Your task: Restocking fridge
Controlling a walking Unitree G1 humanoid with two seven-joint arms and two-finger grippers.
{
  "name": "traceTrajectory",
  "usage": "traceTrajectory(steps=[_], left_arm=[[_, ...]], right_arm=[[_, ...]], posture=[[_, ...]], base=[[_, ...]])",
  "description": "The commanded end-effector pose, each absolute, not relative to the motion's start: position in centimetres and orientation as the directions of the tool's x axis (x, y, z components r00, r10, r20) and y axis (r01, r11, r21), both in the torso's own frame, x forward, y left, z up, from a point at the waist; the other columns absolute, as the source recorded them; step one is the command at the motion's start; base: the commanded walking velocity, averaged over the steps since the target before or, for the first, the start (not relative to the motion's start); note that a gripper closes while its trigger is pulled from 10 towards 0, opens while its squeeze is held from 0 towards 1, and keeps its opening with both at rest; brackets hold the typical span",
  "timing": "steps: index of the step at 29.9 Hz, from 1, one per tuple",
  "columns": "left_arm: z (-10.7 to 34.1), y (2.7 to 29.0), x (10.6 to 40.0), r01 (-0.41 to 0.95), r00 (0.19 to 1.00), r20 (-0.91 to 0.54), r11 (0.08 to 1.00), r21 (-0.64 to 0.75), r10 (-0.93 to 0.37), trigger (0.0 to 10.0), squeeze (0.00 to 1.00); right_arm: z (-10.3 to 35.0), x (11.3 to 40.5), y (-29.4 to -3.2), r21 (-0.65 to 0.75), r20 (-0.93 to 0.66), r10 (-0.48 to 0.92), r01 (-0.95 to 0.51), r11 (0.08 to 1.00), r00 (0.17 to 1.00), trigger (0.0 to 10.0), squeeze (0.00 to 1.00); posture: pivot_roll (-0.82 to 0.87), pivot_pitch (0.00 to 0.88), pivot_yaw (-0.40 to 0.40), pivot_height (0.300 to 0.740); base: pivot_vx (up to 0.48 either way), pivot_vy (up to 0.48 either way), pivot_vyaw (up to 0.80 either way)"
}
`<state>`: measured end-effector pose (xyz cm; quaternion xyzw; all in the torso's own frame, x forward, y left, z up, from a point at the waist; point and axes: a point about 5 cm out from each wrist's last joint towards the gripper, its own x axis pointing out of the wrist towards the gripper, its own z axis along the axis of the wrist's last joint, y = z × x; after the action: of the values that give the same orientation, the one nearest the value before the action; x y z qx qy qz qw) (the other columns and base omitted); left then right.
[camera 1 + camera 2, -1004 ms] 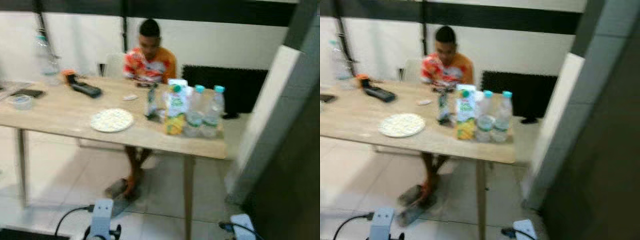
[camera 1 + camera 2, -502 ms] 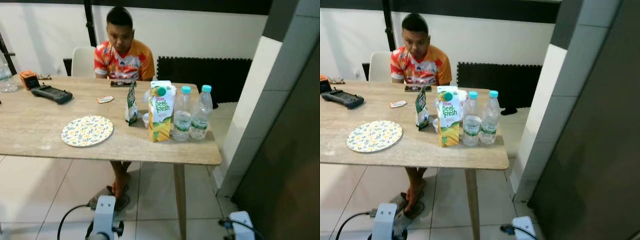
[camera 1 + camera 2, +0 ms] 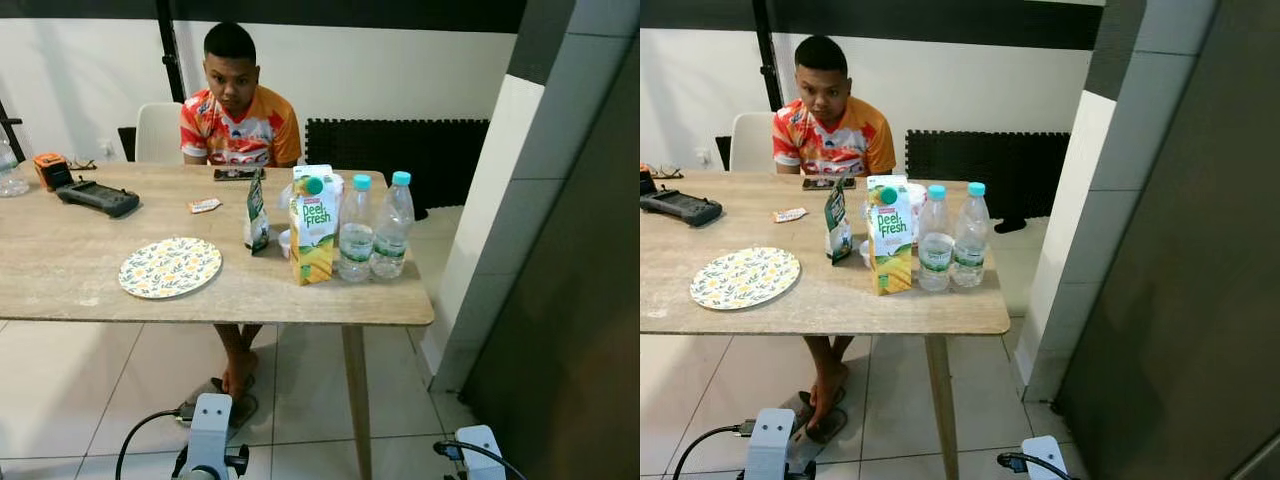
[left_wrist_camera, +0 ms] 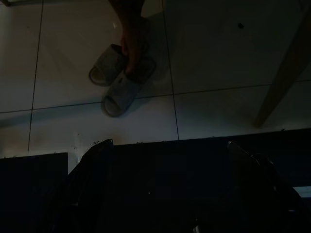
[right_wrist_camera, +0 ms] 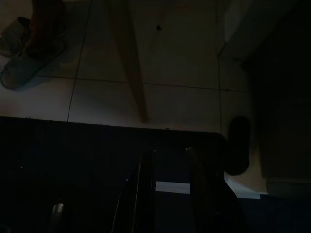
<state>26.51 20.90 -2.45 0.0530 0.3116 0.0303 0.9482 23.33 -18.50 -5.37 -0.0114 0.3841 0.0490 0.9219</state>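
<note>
A green-and-yellow juice carton (image 3: 314, 226) stands near the right end of the wooden table (image 3: 70, 290), beside two water bottles with teal caps (image 3: 355, 230) (image 3: 392, 226). A small green pouch (image 3: 256, 213) stands just left of the carton, with a white cup partly hidden behind it. Both arms hang low in front of the table. In the dark left wrist view, my left gripper (image 4: 163, 160) hangs over the floor tiles with its fingers (image 4: 92, 155) spread and nothing between them. My right gripper (image 5: 169, 170) hangs near a table leg (image 5: 129, 58).
A person in an orange patterned shirt (image 3: 238, 120) sits at the table's far side, slippered feet (image 4: 121, 80) under it. A patterned plate (image 3: 170, 266), a black handset (image 3: 97, 198) and a phone (image 3: 236, 174) lie on the table. A dark panel (image 3: 570, 330) and white pillar (image 3: 490, 220) stand on the right.
The camera has steadied from a blurred view and shifted, so the table sits slightly differently in the picture. Nothing on the table has moved.
</note>
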Motion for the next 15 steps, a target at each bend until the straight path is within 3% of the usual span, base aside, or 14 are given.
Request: traceTrajectory(steps=[1, 15], left_arm=[[-3.0, 20.7, 25.9, -0.007, 0.779, -0.621, 0.991, 0.136, 0.090, 10.0, 0.00], [-4.8, 20.1, 24.1, 0.016, 0.691, -0.721, 0.996, 0.092, 0.056, 10.0, 0.00]], right_arm=[[-5.7, 22.8, -18.9, 0.008, -0.728, 0.067, -0.089, 0.996, 0.682, 10.0, 0.00], [-6.1, 22.3, -18.7, -0.001, -0.748, 0.053, -0.081, 0.997, 0.662, 10.0, 0.00]], posture=[[-0.05, 0.057, -0.021, 0.740], [-0.03, 0.030, -0.013, 0.740]], base=[[0.000, 0.000, 0.00], [0.000, 0.000, 0.00]])
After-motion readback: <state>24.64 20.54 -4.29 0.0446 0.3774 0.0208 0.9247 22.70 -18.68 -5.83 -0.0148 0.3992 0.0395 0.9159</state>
